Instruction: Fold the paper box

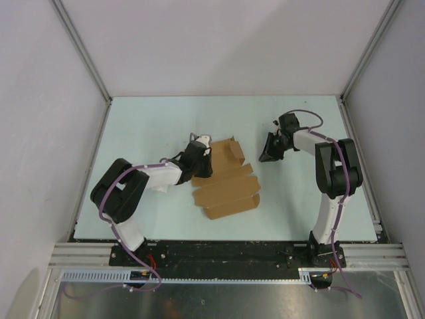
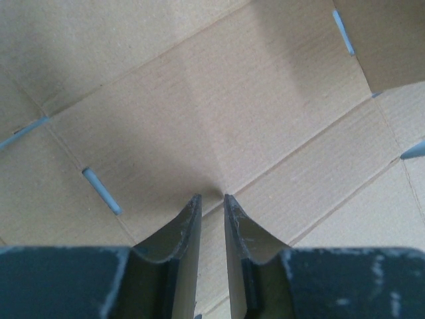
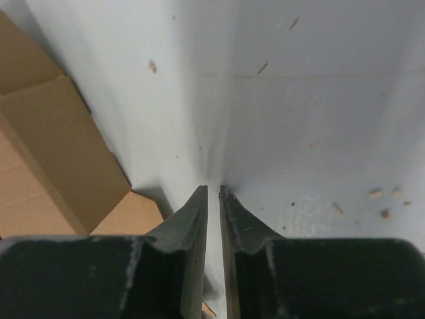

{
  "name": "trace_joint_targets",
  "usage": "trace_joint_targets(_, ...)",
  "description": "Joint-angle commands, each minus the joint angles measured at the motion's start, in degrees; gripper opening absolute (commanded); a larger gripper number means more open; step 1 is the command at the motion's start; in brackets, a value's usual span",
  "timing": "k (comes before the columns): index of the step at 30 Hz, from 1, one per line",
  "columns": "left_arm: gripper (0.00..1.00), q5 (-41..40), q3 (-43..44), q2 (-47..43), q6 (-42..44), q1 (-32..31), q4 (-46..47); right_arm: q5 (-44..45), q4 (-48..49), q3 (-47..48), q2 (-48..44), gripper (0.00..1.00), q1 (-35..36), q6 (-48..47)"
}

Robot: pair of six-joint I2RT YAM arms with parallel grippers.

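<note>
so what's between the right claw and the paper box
Only bare table. The top external view shows a pale strip between the right claw and the paper box, and the right wrist view agrees.

Even bright light, soft shadows

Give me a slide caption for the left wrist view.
Left gripper, nearly shut, tips at a crease of the unfolded paper box.

Left arm [image 1: 143,176] bent low, reaching forward and inward, left gripper [image 2: 211,199] tipped down, fingers nearly together, right arm [image 1: 335,173] upright, elbow folded inward, right gripper [image 3: 213,191] closed
</note>
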Motion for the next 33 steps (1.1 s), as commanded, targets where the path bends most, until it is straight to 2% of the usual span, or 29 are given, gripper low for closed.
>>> trace_joint_targets(1, 0.25, 2.8, 1.4, 2.1, 0.4, -0.3, -2.7, -1.8, 1.5, -4.2, -3.0, 0.18, 0.4, -1.5)
trace_joint_targets(12, 0.24, 2.4, 1.6, 1.8, 0.3, -0.3, -3.3, -8.5, 4.0, -8.3, -2.3, 0.16, 3.6, -3.5)
trace_joint_targets(25, 0.24, 2.5, 1.8, 2.1, 0.0, -0.3, -3.7, -11.8, 5.9, -12.2, -7.8, 0.15, 4.5, -2.0)
trace_joint_targets(33, 0.24, 2.9, 1.7, 2.3, -0.2, -0.3, -3.7, -12.8, 9.2, -12.3, -10.5, 0.15, 7.6, -2.0)
